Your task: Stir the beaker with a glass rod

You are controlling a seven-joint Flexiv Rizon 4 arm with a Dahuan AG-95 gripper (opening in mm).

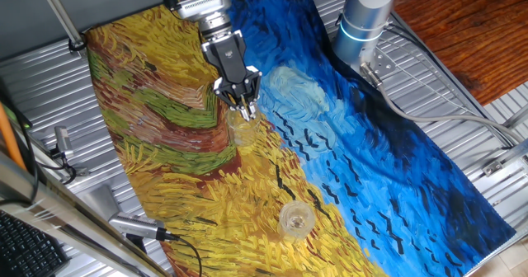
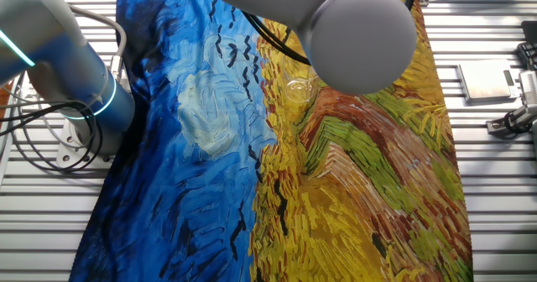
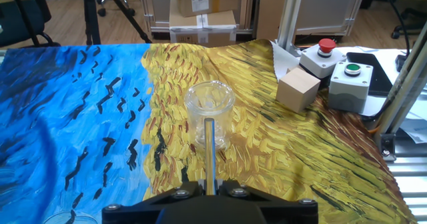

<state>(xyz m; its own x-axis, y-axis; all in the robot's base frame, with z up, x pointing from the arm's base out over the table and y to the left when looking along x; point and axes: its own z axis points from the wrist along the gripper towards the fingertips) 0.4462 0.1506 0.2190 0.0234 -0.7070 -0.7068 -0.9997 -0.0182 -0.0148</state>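
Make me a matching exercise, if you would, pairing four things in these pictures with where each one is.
1. gripper
2. beaker
3. wooden block
4. red button

A. on top of a pale box
B. upright on the yellow part of the cloth
C. in the air above the cloth
D. on the cloth, next to the pale box

Pairs: 1-C, 2-B, 3-D, 4-A

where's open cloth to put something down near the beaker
Free: the blue half of the cloth left of the beaker in the hand view, and the yellow stretch between it and the wooden block. Crowded: the far right corner, with the block and two button boxes. The gripper is empty.
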